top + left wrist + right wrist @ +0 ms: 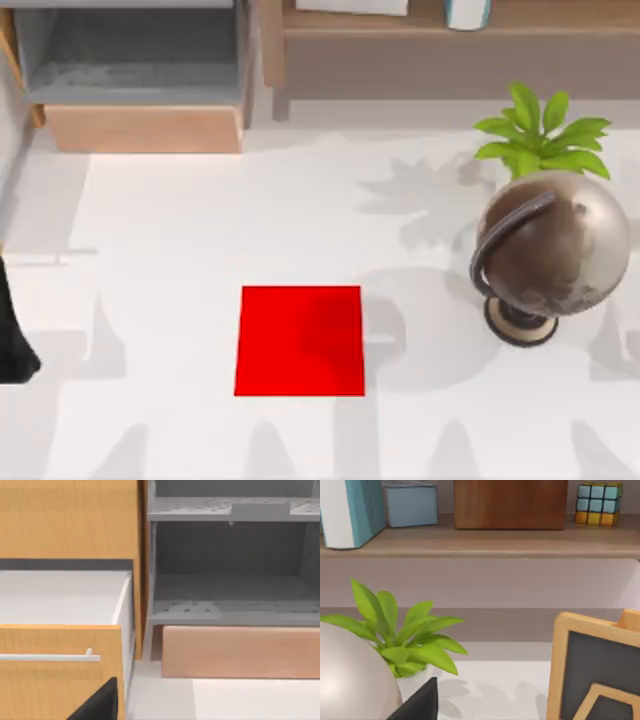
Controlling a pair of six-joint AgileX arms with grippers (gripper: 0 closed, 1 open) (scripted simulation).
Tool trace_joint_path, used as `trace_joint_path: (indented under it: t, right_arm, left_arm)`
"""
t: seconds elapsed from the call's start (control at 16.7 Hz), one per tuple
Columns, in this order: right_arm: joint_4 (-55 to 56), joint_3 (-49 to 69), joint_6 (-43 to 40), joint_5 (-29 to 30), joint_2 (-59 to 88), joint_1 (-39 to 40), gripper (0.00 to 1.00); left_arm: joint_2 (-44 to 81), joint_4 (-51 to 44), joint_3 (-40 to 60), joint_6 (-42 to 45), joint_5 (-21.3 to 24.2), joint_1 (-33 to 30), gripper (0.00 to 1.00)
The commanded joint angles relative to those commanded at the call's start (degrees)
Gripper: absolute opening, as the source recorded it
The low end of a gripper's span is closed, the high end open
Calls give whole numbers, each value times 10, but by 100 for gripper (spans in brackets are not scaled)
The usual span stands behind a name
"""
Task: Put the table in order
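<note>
The white table spreads across the top view. A red square mat lies flat at its middle, nothing on it. To the right a brown and silver globe stands on a dark round base, with a green potted plant just behind it. My left arm is a dark shape parked at the table's left edge. A dark part of my left gripper shows in the left wrist view, and a dark part of my right gripper in the right wrist view, close to the plant and the globe.
A light-wood shelf unit with open grey compartments stands at the back left. A wooden drawer with a metal handle is beside it. A long back shelf carries books and a colour cube. A wood-framed blackboard stands at the right.
</note>
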Motion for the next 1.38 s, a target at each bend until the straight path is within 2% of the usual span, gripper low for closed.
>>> trace_joint_path:
  t: [0.3, 0.54, 0.84, 1.38]
  right_arm:
    - [0, 0, 0, 0, 0, 0, 100]
    - [0, 0, 0, 0, 0, 0, 100]
    - [0, 0, 0, 0, 0, 0, 100]
    - [0, 0, 0, 0, 0, 0, 100]
  left_arm:
    - [32, -15, 29, 2, 0, 5, 100]
    - [149, -72, 139, 10, 0, 23, 100]
    - [379, -190, 356, 27, 2, 57, 100]
    - [899, -461, 846, 65, 4, 136, 100]
